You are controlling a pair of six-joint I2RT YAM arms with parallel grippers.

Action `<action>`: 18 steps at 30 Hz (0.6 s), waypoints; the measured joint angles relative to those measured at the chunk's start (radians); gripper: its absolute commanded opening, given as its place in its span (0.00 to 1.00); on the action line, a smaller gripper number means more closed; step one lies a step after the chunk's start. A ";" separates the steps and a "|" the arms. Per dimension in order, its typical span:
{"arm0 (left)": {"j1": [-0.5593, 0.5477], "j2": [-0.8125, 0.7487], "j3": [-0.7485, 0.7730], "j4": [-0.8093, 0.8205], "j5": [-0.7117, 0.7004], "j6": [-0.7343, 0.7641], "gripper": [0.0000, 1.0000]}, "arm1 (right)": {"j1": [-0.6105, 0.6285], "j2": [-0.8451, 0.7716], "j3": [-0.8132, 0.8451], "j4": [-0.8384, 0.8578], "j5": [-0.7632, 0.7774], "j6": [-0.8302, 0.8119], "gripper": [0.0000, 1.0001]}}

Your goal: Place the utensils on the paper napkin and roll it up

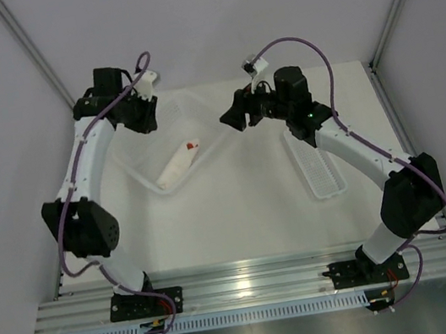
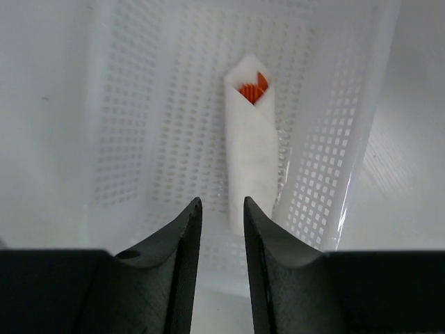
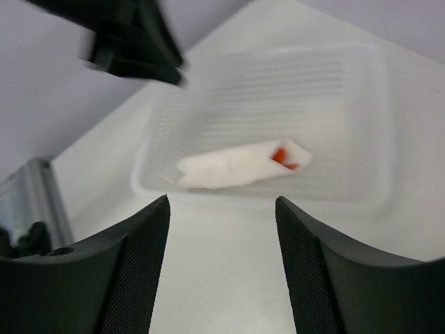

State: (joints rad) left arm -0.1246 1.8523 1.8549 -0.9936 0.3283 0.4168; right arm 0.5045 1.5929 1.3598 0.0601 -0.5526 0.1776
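The napkin (image 1: 177, 168) is rolled around the orange utensils (image 1: 191, 145) and lies in the basket (image 1: 209, 125), centre-left of the top view. Little seems left to do. The left gripper (image 2: 221, 205) has its jaws narrowly apart and holds nothing. The right gripper (image 3: 222, 209) is partly open and empty.

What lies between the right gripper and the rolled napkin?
Only bare table and the basket's near wall separate the right gripper from the rolled napkin (right wrist view).

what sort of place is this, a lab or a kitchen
Likely a robot lab test cell, not a kitchen: left arm and right arm bolted to a metal rail, bare white walls, and a mesh basket holding a rolled napkin.
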 measured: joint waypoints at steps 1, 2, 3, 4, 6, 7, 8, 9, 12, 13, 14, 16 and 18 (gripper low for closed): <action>0.000 -0.061 -0.016 0.032 -0.022 -0.011 0.34 | -0.005 -0.005 0.000 -0.028 0.042 -0.013 0.66; 0.000 -0.118 -0.031 0.060 -0.047 -0.024 0.34 | -0.013 -0.012 0.000 -0.064 0.097 -0.029 0.66; 0.000 -0.176 -0.054 0.095 -0.077 -0.037 0.34 | -0.023 -0.020 0.000 -0.099 0.150 -0.044 0.67; 0.000 -0.240 -0.100 0.142 -0.108 -0.048 0.34 | -0.032 -0.030 0.000 -0.134 0.200 -0.058 0.67; 0.000 -0.356 -0.201 0.194 -0.165 -0.066 0.36 | -0.058 -0.055 -0.007 -0.182 0.286 -0.080 0.69; 0.000 -0.423 -0.268 0.222 -0.194 -0.077 0.37 | -0.071 -0.069 -0.016 -0.193 0.313 -0.087 0.70; 0.000 -0.484 -0.332 0.233 -0.223 -0.090 0.38 | -0.088 -0.091 -0.031 -0.207 0.344 -0.094 0.71; 0.000 -0.537 -0.383 0.230 -0.254 -0.108 0.38 | -0.109 -0.115 -0.050 -0.219 0.375 -0.101 0.73; 0.001 -0.672 -0.507 0.226 -0.356 -0.159 0.41 | -0.173 -0.182 -0.103 -0.244 0.451 -0.108 0.76; 0.002 -0.719 -0.552 0.230 -0.388 -0.175 0.46 | -0.196 -0.197 -0.114 -0.256 0.481 -0.107 0.85; 0.003 -0.758 -0.591 0.230 -0.411 -0.184 0.52 | -0.215 -0.207 -0.122 -0.266 0.507 -0.102 0.85; 0.015 -0.867 -0.692 0.228 -0.477 -0.204 0.69 | -0.252 -0.218 -0.137 -0.285 0.566 -0.099 0.87; 0.032 -0.979 -0.784 0.227 -0.549 -0.222 0.72 | -0.279 -0.219 -0.145 -0.304 0.604 -0.092 0.89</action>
State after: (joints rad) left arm -0.0921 0.8730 1.0710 -0.7662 -0.2203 0.1951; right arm 0.2253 1.3739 1.2148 -0.2443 0.0517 0.0856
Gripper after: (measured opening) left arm 0.678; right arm 0.873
